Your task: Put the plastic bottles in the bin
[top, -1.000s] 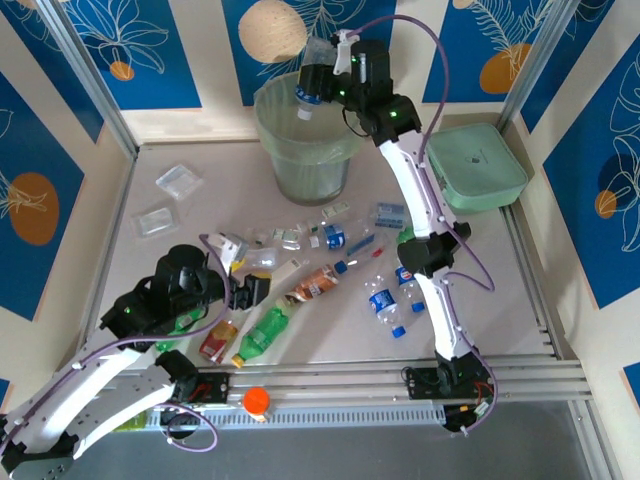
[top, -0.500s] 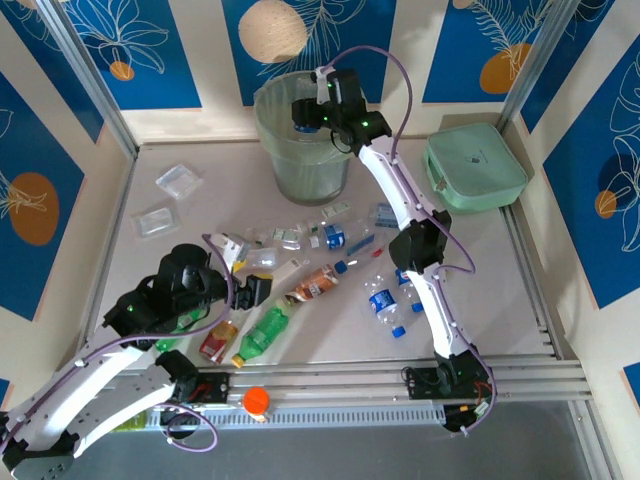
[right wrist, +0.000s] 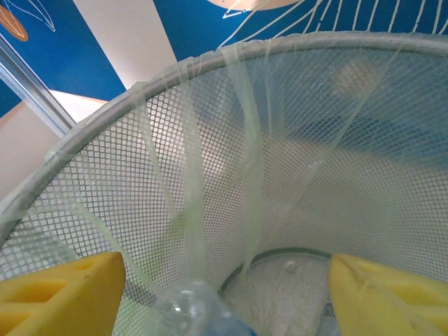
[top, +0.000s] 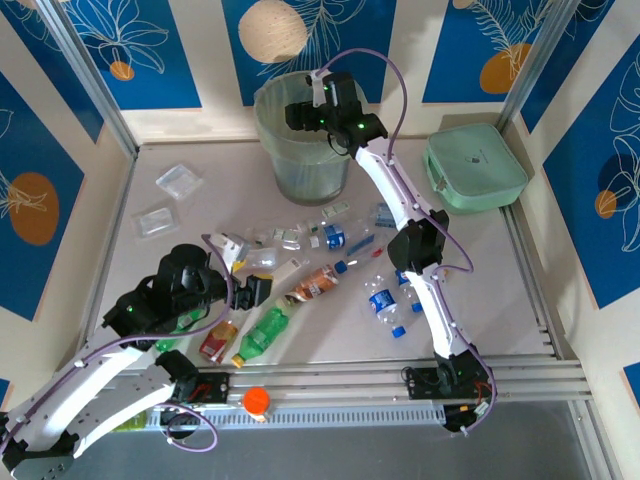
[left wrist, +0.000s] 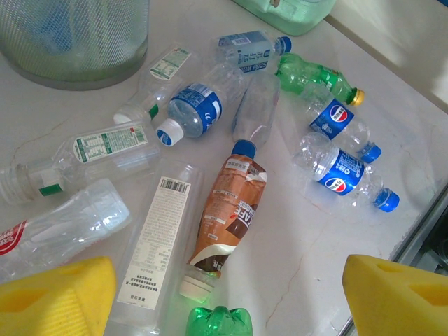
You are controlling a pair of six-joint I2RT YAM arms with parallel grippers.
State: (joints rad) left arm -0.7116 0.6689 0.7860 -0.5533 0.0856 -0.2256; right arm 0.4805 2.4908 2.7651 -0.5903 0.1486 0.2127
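My right gripper (top: 298, 112) hangs open over the round pale green bin (top: 300, 150). In the right wrist view its yellow fingers (right wrist: 66, 294) stand wide apart inside the mesh wall of the bin (right wrist: 315, 140), and a clear blue-labelled bottle (right wrist: 192, 311) lies loose below them. My left gripper (top: 250, 290) hovers open above the scattered bottles. Its pads (left wrist: 59, 297) flank the base of a green bottle (left wrist: 219, 322) and the cap end of a brown bottle (left wrist: 227, 210), touching neither. Blue-capped bottles (left wrist: 343, 171) lie to the right.
A flat mint green box (top: 475, 165) sits at the back right. Clear square trays (top: 178, 180) lie at the back left. A red-labelled bottle (top: 218, 340) and a green one (top: 262, 332) rest near the front rail, where an orange cap (top: 256, 400) sits.
My right gripper moved left and down over the bin and opened, letting go of the blue-labelled bottle. The left arm has barely moved.
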